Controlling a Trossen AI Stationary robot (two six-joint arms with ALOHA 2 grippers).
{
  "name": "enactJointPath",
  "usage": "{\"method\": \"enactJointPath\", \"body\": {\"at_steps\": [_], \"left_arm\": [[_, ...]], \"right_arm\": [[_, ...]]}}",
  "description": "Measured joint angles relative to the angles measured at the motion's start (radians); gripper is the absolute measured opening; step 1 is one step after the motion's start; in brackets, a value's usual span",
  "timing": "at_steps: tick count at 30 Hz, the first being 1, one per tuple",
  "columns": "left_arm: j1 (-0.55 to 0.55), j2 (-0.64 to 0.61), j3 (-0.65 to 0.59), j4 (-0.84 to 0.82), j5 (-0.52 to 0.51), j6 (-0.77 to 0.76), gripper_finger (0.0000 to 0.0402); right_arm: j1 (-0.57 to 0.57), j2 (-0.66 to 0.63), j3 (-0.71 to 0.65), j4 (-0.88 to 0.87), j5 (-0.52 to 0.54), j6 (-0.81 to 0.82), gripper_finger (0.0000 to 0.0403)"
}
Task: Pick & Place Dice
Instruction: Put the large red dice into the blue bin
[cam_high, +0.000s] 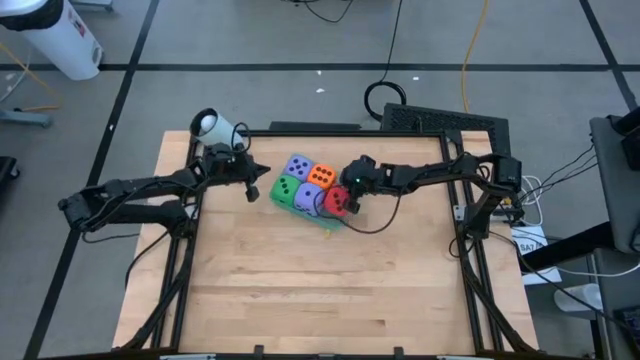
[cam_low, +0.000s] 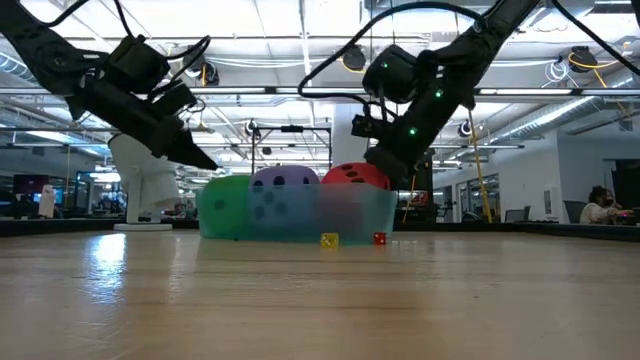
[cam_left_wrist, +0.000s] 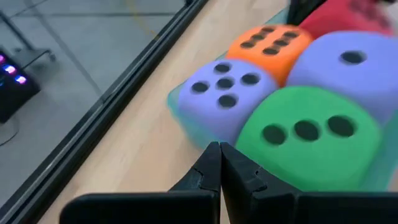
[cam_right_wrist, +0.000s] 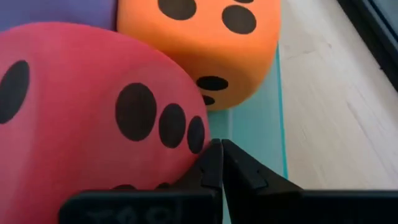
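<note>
While all five dice (cam_high: 309, 187) sit packed in the teal tray (cam_high: 331, 224), you have the right gripper (cam_high: 352, 201) nearest, pressed shut and empty against the red die (cam_high: 337, 199); the left gripper (cam_high: 259, 184), equally shut and empty, waits beside the green die (cam_high: 286, 189).

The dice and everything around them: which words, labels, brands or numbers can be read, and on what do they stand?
The only readable print is roughly "SA7", on a white paper label at the right edge of the table frame.
The dice carry only dark pips: green die three, orange die six, near purple die five.
The teal tray shows no label.
</note>
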Motion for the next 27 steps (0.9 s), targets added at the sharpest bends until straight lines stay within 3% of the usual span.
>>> {"method": "enactJointPath", "body": {"at_steps": [4, 10, 14, 21, 24, 27], "left_arm": [[0.000, 0.004, 0.000, 0.012, 0.037, 0.001, 0.0005], [0.000, 0.004, 0.000, 0.009, 0.038, 0.000, 0.0005], [0.000, 0.004, 0.000, 0.009, 0.039, 0.000, 0.0005], [0.000, 0.003, 0.000, 0.006, 0.040, -0.004, 0.0005], [-0.001, 0.002, 0.000, -0.044, 0.048, -0.014, 0.0005], [-0.005, 0.003, 0.000, -0.146, 0.050, 0.024, 0.0005]], "right_arm": [[-0.001, -0.002, -0.032, 0.044, -0.017, -0.023, 0.0000], [0.025, -0.031, -0.051, 0.126, 0.043, -0.048, 0.0000], [0.081, -0.083, -0.048, 0.222, 0.122, -0.083, 0.0000], [0.189, -0.097, -0.048, 0.272, 0.170, -0.183, 0.0000], [0.190, -0.097, -0.048, 0.265, 0.209, -0.174, 0.0000], [0.188, -0.097, -0.048, 0.261, 0.161, -0.160, 0.0000]]}}
